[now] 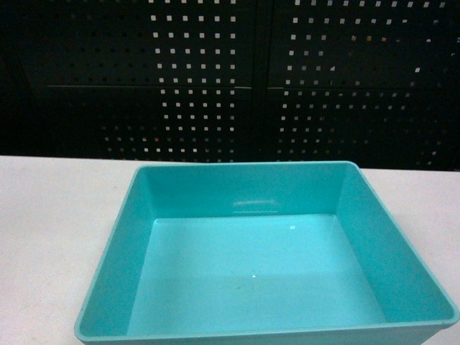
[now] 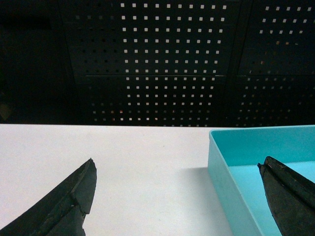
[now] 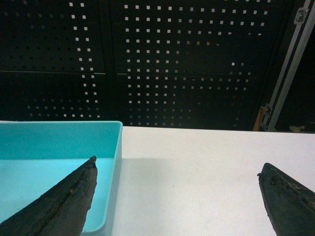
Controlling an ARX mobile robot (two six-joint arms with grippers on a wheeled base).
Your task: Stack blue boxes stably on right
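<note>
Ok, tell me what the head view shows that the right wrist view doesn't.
Only the head view shows the whole turquoise tub: all four walls and its bare floor, with nothing inside. Only the right wrist view shows the open right end effector, one finger over the tub's right edge, and a metal frame at far right. Both share the white table and the black perforated panel.

Light: dim, cool cast, from above
Glare: pale streaks on the tub (image 1: 244, 205) far wall and floor
Shadow: soft, beside the tub on the table (image 3: 206, 167)
Focus: slightly soft, grainy
Backdrop: near black
</note>
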